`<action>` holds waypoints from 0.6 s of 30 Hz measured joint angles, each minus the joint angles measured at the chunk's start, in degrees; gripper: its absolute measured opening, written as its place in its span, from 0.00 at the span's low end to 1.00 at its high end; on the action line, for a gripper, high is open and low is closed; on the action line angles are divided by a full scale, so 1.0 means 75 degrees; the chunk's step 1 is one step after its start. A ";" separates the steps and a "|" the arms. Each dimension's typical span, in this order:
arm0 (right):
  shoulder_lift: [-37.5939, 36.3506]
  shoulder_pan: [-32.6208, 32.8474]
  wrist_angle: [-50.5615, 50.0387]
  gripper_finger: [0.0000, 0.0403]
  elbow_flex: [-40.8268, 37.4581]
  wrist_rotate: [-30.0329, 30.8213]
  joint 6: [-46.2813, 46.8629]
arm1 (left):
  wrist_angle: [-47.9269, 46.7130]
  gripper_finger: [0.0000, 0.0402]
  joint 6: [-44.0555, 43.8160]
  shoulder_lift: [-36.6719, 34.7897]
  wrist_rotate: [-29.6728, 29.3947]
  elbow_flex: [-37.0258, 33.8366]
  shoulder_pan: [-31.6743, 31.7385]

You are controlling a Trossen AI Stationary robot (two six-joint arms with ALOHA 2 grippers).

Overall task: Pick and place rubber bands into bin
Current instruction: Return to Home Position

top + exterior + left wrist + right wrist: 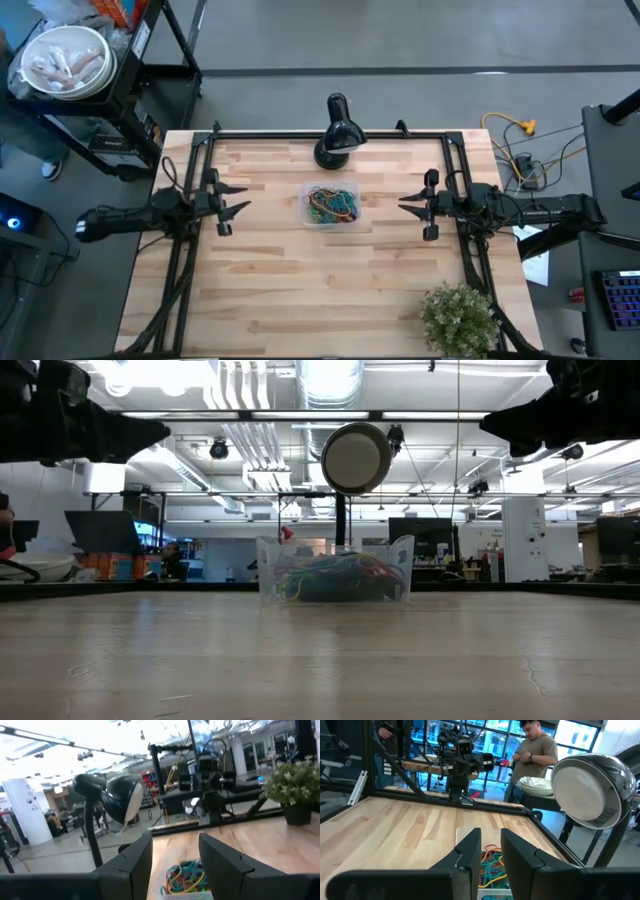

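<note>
Left gripper [243,199] hung above the left side of the wooden table [300,300], well apart from the bin, pointing towards the middle. Its jaws stood partly open with nothing between them; in its own wrist view the two dark fingers [132,865] framed the far-off heap of bands [184,877] through the gap.

At the middle of the table, a little towards the back edge, sat the clear bin [304,208], flat on the wood. The rubber bands [333,204] lay inside it in one tangled pile of blue, red, yellow, green and orange loops. From table height the pile [335,580] filled the lower part of the tray, below its clear wall [402,558]. No band could be made out on the bare wood, though loops that thin might have been lost from so high up. Just behind the bin stood a black desk lamp [338,135].

Right gripper [405,203] hung above the right side, opposite its partner and likewise clear of the bin. Its fingers [470,857] were parted by a narrower gap and held nothing.

Near the table's front right corner stood a small potted plant [460,318].
</note>
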 joint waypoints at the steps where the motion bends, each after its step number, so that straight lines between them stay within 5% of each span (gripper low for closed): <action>1: 0.0000 0.0000 0.0000 0.17 0.0000 -0.0003 0.0009 | 0.0033 0.36 0.0013 -0.0002 0.0000 0.0000 -0.0027; 18: 0.0003 0.0000 -0.0363 0.17 -0.0057 -0.0025 0.0020 | -0.1005 0.36 0.0369 0.0002 0.0451 -0.0006 -0.0384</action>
